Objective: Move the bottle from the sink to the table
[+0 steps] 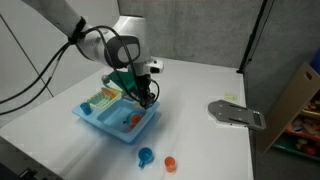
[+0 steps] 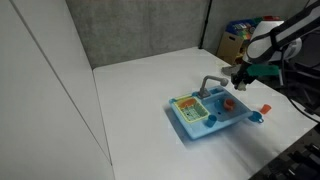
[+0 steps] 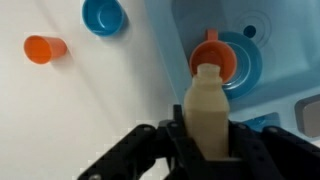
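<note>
- In the wrist view the end effector (image 3: 208,132) is clenched on the bottle (image 3: 207,100). Its dark fingers (image 3: 158,150) press the pale yellow body from both sides, and the white cap points away from the camera.
- The bottle is held cap down in the air above the sink (image 3: 165,30), over the side of the basin that faces the bare tabletop (image 3: 60,110).
- Just past the cap, a red-orange item (image 3: 212,52) lies in the basin (the cap partly covers it).
- Outside the sink, a small blue cup (image 3: 103,15) and an orange cup (image 3: 45,48) rest near each other on the tabletop. In an exterior view they sit close to the edge nearest the camera.
- In both exterior views the end effector (image 1: 146,97) hangs over the sink (image 1: 105,122), on the side away from its green-yellow rack (image 1: 103,97).
- Farther off, a grey flat device (image 1: 237,114) lies by the tabletop's side edge, well apart from the sink.
</note>
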Action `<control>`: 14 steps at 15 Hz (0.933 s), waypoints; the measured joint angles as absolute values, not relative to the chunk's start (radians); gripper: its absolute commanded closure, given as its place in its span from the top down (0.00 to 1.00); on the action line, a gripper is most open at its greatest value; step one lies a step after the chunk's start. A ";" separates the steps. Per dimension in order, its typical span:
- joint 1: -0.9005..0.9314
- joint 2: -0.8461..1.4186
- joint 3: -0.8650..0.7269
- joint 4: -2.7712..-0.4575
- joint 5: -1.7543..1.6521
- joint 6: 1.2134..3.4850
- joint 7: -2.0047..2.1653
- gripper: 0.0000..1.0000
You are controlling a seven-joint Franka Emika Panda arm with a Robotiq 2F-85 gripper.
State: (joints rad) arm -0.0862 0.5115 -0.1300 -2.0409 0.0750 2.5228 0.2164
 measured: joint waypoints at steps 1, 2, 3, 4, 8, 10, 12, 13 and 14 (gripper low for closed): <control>-0.091 0.518 -0.135 -2.022 0.079 2.505 0.228 0.10; -0.096 0.526 -0.140 -2.002 0.083 2.488 0.240 0.10; -0.101 0.536 -0.145 -1.982 0.088 2.472 0.251 0.10; -0.107 0.548 -0.149 -1.960 0.094 2.456 0.261 0.10; -0.129 0.609 -0.164 -1.871 0.105 2.398 0.302 0.10; -0.139 0.643 -0.169 -1.833 0.108 2.379 0.317 0.10; -0.146 0.674 -0.175 -1.806 0.108 2.370 0.325 0.10; -0.151 0.688 -0.177 -1.799 0.108 2.368 0.325 0.09; -0.157 0.699 -0.179 -1.795 0.108 2.368 0.325 0.09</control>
State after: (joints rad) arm -0.1570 0.6995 -0.1785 -1.7947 0.1080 2.3682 0.3253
